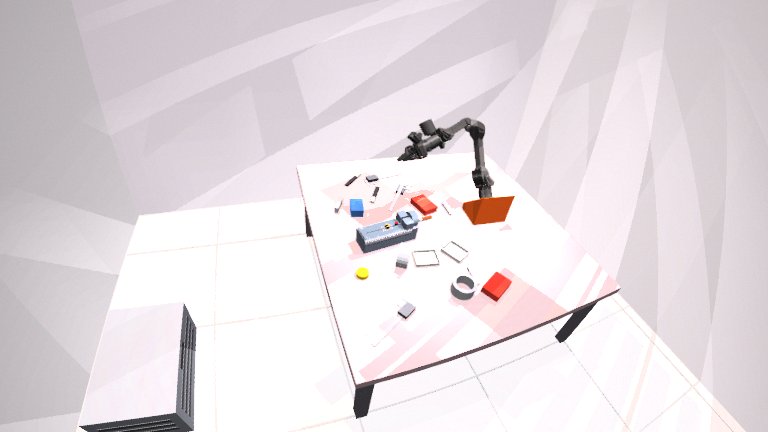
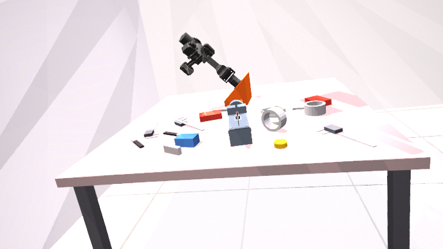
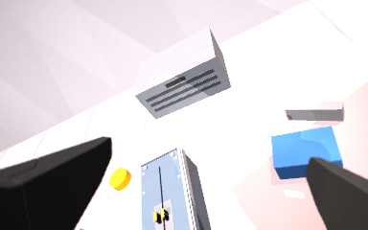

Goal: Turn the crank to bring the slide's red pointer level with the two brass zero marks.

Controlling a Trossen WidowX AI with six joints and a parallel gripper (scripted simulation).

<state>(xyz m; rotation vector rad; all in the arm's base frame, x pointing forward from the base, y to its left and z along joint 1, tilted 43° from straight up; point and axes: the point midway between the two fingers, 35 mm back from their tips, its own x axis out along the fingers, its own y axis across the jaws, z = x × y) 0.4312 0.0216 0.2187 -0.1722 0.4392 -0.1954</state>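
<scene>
The machine (image 1: 387, 240) (image 2: 240, 136) (image 3: 152, 192) is a long blue-grey box on the table. Its orange crank handle (image 1: 426, 218) sticks out at the end nearer the arm's base. The red pointer (image 1: 396, 223) is on its top, on the crank side of the brass zero marks (image 1: 387, 225) (image 3: 156, 217), with a gap between them. The wrist view shows the marks at the bottom edge; pointer and crank are out of that view. My gripper (image 1: 402, 157) (image 3: 207, 155) is open and empty, high above the table, away from the handle.
A red block (image 1: 423, 204) (image 2: 210, 116) lies near the crank end. A blue block (image 1: 356, 207) (image 2: 186, 140) (image 3: 307, 150) and a yellow disc (image 1: 362, 273) (image 2: 280, 143) (image 3: 120, 178) flank the machine. An orange panel (image 1: 491, 211) (image 2: 240, 93) stands by the arm's base. A grey ring (image 1: 463, 294) (image 2: 314, 109) lies farther off.
</scene>
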